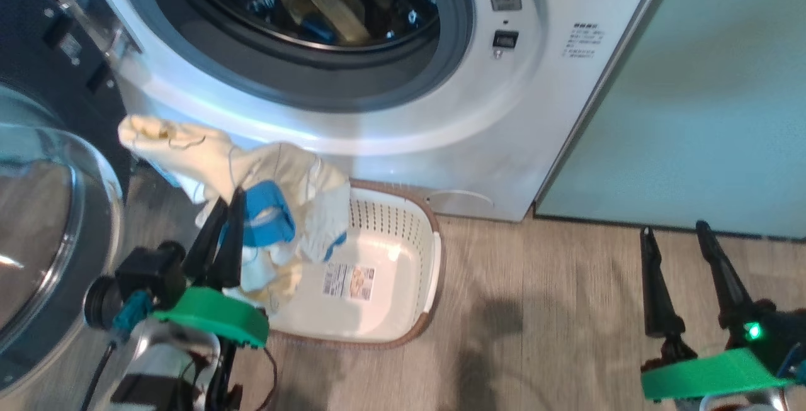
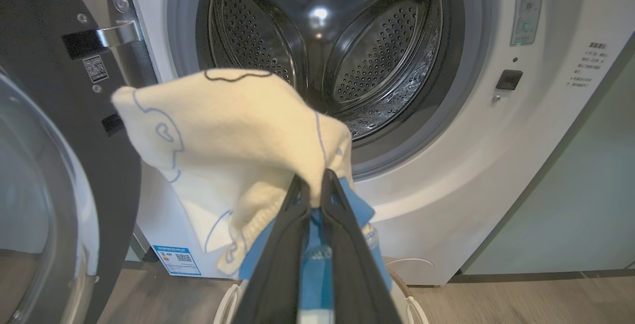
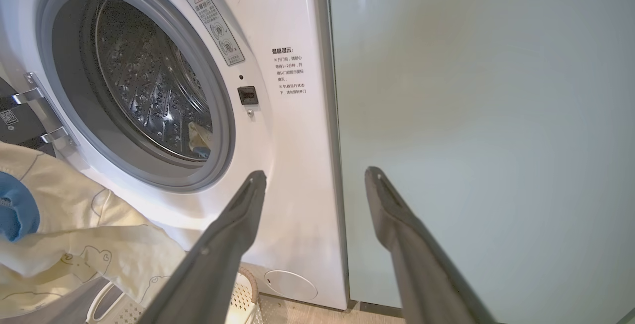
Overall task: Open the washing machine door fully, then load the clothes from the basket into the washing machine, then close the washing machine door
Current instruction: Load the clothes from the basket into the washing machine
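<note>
Left wrist view shows the left gripper (image 2: 313,181) pinching the clothes (image 2: 223,125), which drape over its tips; the washing machine (image 2: 471,165) gapes just beyond, the basket (image 1: 403,272) beneath. The right gripper (image 3: 315,177) stands spread.

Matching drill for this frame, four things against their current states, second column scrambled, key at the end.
1. left gripper
2. right gripper
3. round black-rimmed glass washing machine door
4. cream perforated plastic basket

A. on the wooden floor before the white washing machine
B. jaws apart, empty
C. jaws shut on pale cream clothes with blue trim
D. standing open

Pairs: 1-C, 2-B, 3-D, 4-A
</note>
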